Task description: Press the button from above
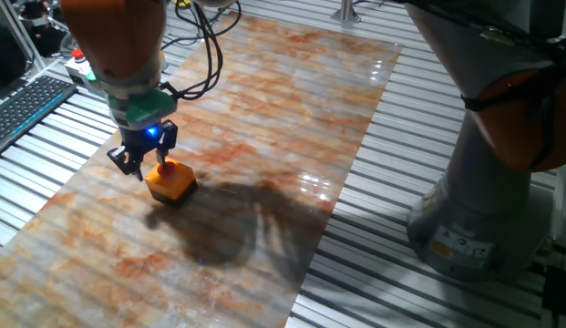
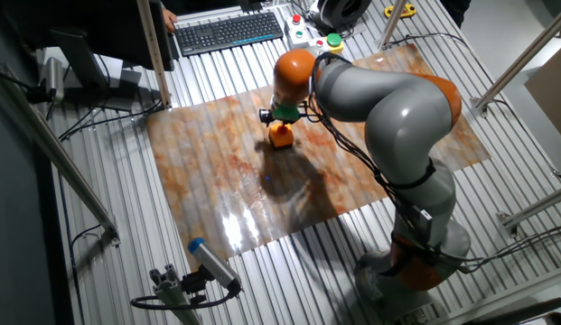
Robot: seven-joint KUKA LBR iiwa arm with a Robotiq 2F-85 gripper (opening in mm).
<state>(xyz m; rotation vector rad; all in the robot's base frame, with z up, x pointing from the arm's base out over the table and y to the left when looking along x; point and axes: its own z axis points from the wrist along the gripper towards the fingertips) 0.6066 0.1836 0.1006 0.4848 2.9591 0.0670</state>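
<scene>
Gripper (image 1: 148,166) with fingers spread apart, one tip at the red button (image 1: 166,168) on a single orange box (image 1: 171,183); actual contact not discernible. Box standing on one marbled board (image 1: 264,137), near its left-hand edge in the closer fixed view.

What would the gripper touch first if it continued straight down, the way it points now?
Most likely the button on its orange box: the gripper hangs right at it, pointing down. Exact alignment is hard to judge.
</scene>
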